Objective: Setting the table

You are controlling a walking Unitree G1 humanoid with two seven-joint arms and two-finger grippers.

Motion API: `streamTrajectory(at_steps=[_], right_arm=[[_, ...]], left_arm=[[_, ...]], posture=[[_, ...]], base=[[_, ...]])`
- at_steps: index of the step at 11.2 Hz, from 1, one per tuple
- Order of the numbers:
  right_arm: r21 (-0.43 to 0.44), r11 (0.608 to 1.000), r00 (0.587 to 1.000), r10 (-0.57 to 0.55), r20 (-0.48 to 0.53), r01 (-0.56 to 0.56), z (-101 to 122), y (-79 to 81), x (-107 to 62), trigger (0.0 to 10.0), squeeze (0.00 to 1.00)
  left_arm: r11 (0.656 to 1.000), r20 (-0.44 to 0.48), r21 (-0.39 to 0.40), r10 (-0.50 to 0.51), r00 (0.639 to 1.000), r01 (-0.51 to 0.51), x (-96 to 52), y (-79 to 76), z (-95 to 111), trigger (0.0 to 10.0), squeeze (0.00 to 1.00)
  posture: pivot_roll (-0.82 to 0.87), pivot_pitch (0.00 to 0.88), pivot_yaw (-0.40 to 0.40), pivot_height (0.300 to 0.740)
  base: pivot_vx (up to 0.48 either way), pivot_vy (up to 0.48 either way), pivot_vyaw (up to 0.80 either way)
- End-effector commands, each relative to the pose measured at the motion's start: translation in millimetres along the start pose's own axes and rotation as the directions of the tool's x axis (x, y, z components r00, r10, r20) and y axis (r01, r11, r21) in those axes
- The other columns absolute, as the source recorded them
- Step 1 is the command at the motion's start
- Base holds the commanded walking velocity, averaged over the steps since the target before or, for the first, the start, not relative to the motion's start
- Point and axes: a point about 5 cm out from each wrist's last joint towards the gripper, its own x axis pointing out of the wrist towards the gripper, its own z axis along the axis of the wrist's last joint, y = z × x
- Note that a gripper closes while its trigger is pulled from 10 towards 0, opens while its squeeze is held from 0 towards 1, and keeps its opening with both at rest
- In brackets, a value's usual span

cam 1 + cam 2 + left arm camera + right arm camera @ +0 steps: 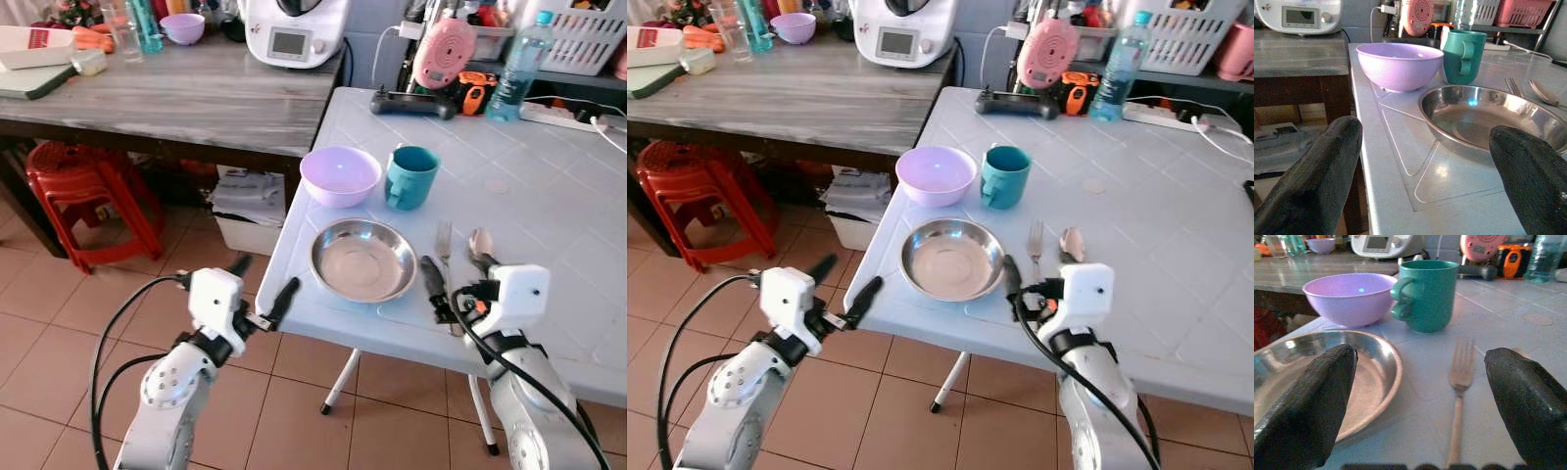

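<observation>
While the robot stands at the near edge of the pale blue desk (549, 186), its left claw (263, 284) hangs just off the desk's left corner, above the tiled floor (59, 323), with its two black fingers (1312, 181) spread wide and nothing between them. Further left, a red plastic stool (83, 191) sits under a grey wooden counter (186, 93) that carries a white kitchen machine (291, 29) and a small purple bowl (182, 27).

On the desk, a lilac bowl (340, 175) stands near the left edge, and a teal mug (410, 177) stands just beside it on the right, upright, its handle turned toward the bowl. Nearer the robot, a steel plate (363, 258) lies flat and empty. To the right of the plate a fork (444, 245) lies with its tines pointing away from the robot, and a spoon (479, 243) lies just beside the fork, bowl end away.

The right claw (446, 289) hovers low over the desk's near edge, above the handles of the fork and spoon; its fingers (1528, 406) are wide apart, straddling the fork, gripping neither. At the far side a clear water bottle (517, 65) stands upright.
</observation>
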Motion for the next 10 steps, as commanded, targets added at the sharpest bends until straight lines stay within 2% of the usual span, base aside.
streamTrajectory(at_steps=[1, 2, 3, 4, 5, 6, 7, 8, 10], right_arm=[[0.031, 0.999, 0.999, 0.036, -0.036, -0.035, -6, 3.3, 2.1, 10.0, 1.0], [0.031, 0.999, 0.999, 0.03, -0.035, -0.029, -6, 3.8, 3.9, 10.0, 1.0], [0.068, 0.998, 0.998, 0.014, -0.06, -0.01, -10, 3.7, 6.3, 10.0, 0.9], [0.063, 0.997, 0.996, 0.042, -0.079, -0.037, -14, 6.1, 8.5, 10.0, 0.0], [0.048, 0.997, 0.994, 0.059, -0.092, -0.055, -17, 6.6, 11.4, 10.0, 0.0], [0.083, 0.996, 0.994, 0.034, -0.102, -0.025, -20, 2.9, 16.6, 10.0, 0.0], [0.082, 0.996, 0.993, 0.039, -0.11, -0.03, -21, 2.9, 18.6, 10.0, 0.0], [0.08, 0.995, 0.99, 0.069, -0.12, -0.059, -24, 6.8, 25.4, 10.0, 0.0], [0.114, 0.992, 0.989, 0.071, -0.131, -0.056, -26, 8.5, 29.2, 10.0, 0.0]], left_arm=[[1.0, -0.008, -0.006, -0.013, 1.0, 0.013, 0.0, 0.1, -2, 10.0, 0.0], [1.0, -0.006, -0.002, -0.017, 1.0, 0.017, 0.2, -0.3, -1, 10.0, 0.0], [0.999, -0.01, -0.009, -0.032, 0.999, 0.032, 0.4, -1.5, -2, 10.0, 0.0], [0.997, -0.015, 0.0, -0.082, 0.997, 0.082, -0.2, -4.3, -1, 10.0, 0.0], [0.994, -0.018, 0.019, -0.111, 0.994, 0.111, -0.7, -4.5, -1, 10.0, 0.0], [0.994, -0.024, 0.012, -0.106, 0.994, 0.106, -0.1, -2.5, -2, 10.0, 0.0], [0.991, -0.032, 0.026, -0.133, 0.991, 0.134, 0.1, -3.8, -2, 10.0, 0.0], [0.986, -0.048, 0.056, -0.157, 0.986, 0.16, -0.7, -3.8, -4, 10.0, 0.0], [0.986, -0.05, 0.055, -0.156, 0.986, 0.159, 0.4, -2.8, -4, 10.0, 0.0]], posture=[[0.01, 0.092, -0.014, 0.74], [0.02, 0.092, -0.014, 0.74], [0.02, 0.092, -0.012, 0.74], [0.02, 0.092, -0.007, 0.74], [0.02, 0.092, -0.006, 0.74], [0.02, 0.093, -0.005, 0.74], [0.03, 0.094, -0.006, 0.74], [0.03, 0.096, -0.002, 0.74], [0.03, 0.1, 0.0, 0.74]], base=[[0.0, 0.0, 0.0], [0.0, 0.0, 0.0], [0.0, 0.0, 0.0], [0.0, 0.0, 0.0], [0.0, 0.0, 0.0], [0.0, 0.0, 0.0], [0.0, 0.0, 0.0], [0.0, 0.0, 0.0], [0.0, 0.0, 0.0]])
